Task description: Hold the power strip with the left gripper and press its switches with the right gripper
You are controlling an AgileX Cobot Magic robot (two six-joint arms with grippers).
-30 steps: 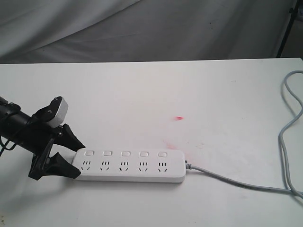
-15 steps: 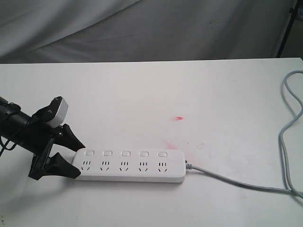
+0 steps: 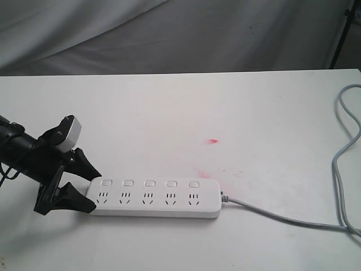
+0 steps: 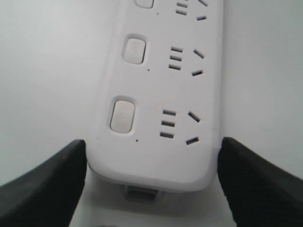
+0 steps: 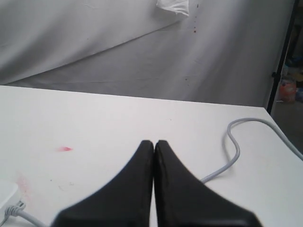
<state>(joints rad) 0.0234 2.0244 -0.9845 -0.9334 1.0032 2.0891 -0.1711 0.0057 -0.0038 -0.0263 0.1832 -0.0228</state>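
The white power strip (image 3: pixel 155 197) lies flat near the table's front, its five switches (image 3: pixel 149 183) in a row along the far side. My left gripper (image 3: pixel 97 192) straddles the strip's left end. In the left wrist view its black fingers (image 4: pixel 52 179) press against both long edges of the power strip (image 4: pixel 156 94), just below the end switch (image 4: pixel 122 115). The grey cable (image 3: pixel 282 217) leaves the right end. My right gripper (image 5: pixel 154 142) is shut and empty, hanging over bare table, and it is outside the exterior view. One corner of the power strip (image 5: pixel 5 191) shows there.
The cable (image 3: pixel 344 141) loops along the table's right edge and shows again as the grey cable (image 5: pixel 234 142). A pink mark (image 3: pixel 212 140) stains the table behind the strip. Grey cloth hangs behind, with a black stand (image 3: pixel 341 34) at the far right.
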